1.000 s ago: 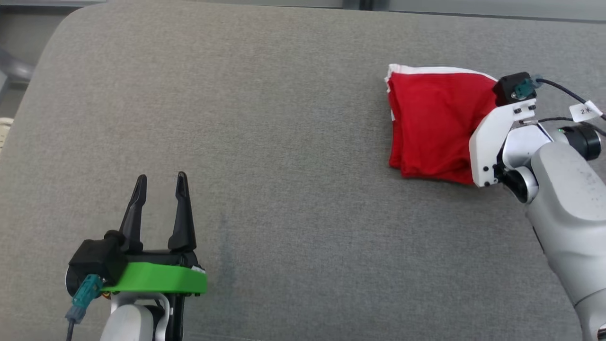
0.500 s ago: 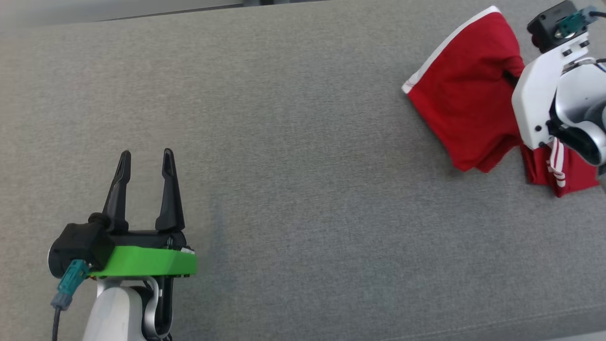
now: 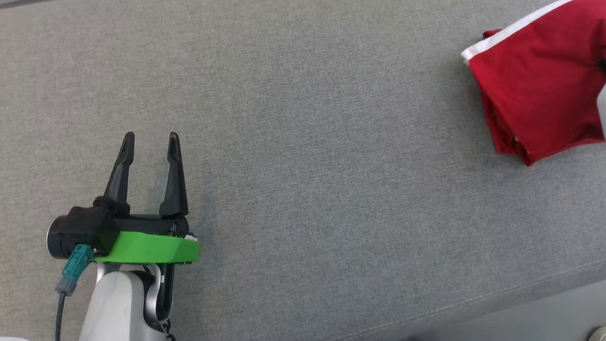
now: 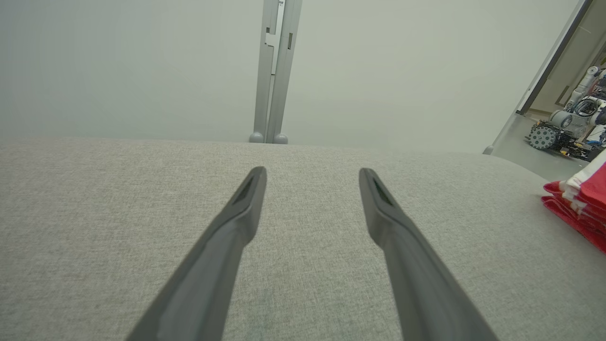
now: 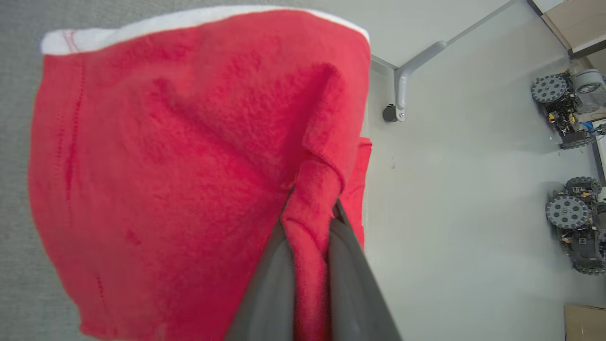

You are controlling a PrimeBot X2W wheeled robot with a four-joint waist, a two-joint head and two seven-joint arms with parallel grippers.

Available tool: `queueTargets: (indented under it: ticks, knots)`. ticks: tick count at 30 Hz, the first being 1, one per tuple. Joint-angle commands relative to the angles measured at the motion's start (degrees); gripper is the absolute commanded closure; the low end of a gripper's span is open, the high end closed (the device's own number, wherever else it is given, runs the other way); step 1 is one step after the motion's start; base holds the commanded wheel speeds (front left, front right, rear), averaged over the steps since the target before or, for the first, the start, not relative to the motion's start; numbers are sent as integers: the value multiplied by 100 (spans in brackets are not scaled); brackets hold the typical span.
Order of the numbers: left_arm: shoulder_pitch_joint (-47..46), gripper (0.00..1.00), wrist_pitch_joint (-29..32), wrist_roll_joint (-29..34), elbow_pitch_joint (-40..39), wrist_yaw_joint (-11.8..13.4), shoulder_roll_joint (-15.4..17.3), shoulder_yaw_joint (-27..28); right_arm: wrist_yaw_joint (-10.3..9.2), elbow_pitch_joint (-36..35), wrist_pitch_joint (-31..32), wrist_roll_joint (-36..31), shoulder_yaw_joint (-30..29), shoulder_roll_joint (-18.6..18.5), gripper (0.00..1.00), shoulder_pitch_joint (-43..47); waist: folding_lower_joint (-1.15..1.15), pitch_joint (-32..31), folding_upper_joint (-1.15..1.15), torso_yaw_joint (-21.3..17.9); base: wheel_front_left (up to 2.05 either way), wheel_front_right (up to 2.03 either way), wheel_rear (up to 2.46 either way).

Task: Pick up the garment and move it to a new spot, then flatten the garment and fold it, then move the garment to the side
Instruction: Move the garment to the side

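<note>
Red garment [image 3: 535, 90], lately flat, now hangs clamped in right pincer [image 5: 311, 213]; left pincer [image 3: 150, 137] wide.

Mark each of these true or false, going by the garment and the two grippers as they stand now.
1. The right gripper is shut on a fold of the red garment. True.
2. The left gripper grips the garment as well. False: its jaws stand open with nothing between them, away from the garment, over bare gray cushion.
3. A white band runs along one edge of the garment. True.
4. The garment sits in the middle of the head view, between the grippers. False: it is at the upper right of that view, far from the left gripper.
</note>
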Motion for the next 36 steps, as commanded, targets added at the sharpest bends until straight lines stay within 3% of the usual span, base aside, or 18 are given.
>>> queueTargets:
  ticks: [1, 9, 12, 13, 14, 15, 19, 23, 28, 36]
  knots:
    - [-126, 0, -1, 51, 7, -20, 23, -1, -11, 107, -153, -103, -37, -85, 100, 61, 0, 144, 0, 33, 0, 0, 0]
    - [-246, 0, -1, 157, 15, -42, 29, -33, -11, 946, -972, -570, -288, -463, 100, 83, 0, 425, 0, 376, 0, 0, 0]
    - [-264, 0, -2, 144, 6, -47, 29, -48, -11, 1245, -1106, -614, -472, -429, 100, 154, 0, 475, 0, 488, 0, 0, 0]
    - [-270, 0, -1, 136, 8, -48, 27, -66, -11, 1367, -1144, -617, -587, -407, 77, 168, 0, 487, 0, 532, 0, 0, 0]
    - [-281, 0, -2, 129, 11, -50, 27, -92, -11, 1485, -1171, -660, -684, -387, 21, 213, 0, 489, 0, 568, 0, 0, 0]
    - [-289, 0, -1, 119, 14, -51, 27, -109, -11, 1571, -1203, -692, -771, -357, 0, 244, 0, 485, 0, 594, 0, 0, 0]
    - [-251, 0, -2, 88, 71, -52, 25, -182, -11, 1967, -1230, -871, -1267, -162, 0, 350, 0, 365, 0, 679, 0, 0, 0]
    - [-85, 0, -2, 14, 113, -52, 23, -127, -11, 1898, -1577, -1041, -1670, 132, 0, 434, 0, 79, 0, 703, 0, 0, 0]
    - [183, 0, -2, -191, 81, -31, 22, -21, -11, 1351, -2106, -1094, -1981, 674, 0, 700, 0, -474, 0, 683, 0, 0, 0]
    - [627, 0, -2, -339, 27, 167, 22, 140, -10, 79, -2911, -886, -1925, 1564, 0, 1568, 0, -1307, 0, 713, 0, 0, 0]
